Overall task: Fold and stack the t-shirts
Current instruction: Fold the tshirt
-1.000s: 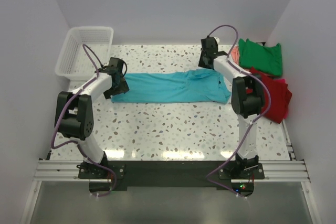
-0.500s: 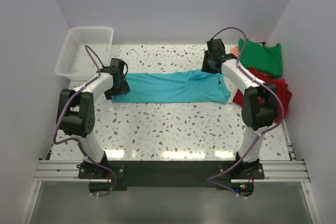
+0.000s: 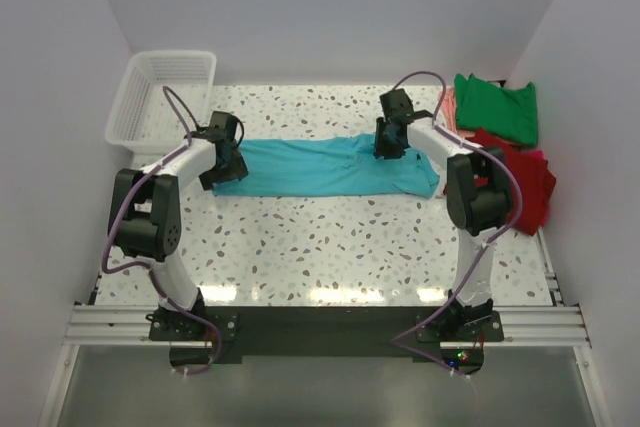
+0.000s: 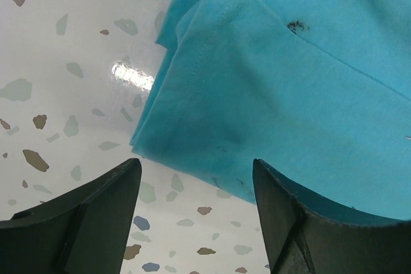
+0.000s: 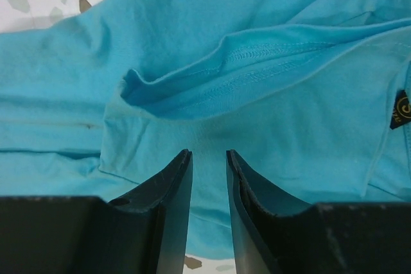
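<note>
- Turquoise cotton short-sleeved t-shirt (image 3: 320, 169) is lying stretched out across the speckled white table (image 3: 330, 237).
- Left gripper (image 4: 196, 174) is hovering over its end corner, jaws spread wide.
- Right gripper (image 5: 209, 158) is hanging over the sleeve, jaws narrowly parted, pinching nothing.

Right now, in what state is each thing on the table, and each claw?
turquoise t-shirt, flat, folded into a long strip
green t-shirt, folded, far right
red t-shirt, rumpled, right edge
basket, upright, far left corner
left claw, wide open over shirt's end
right claw, narrowly open, holding nothing
</note>
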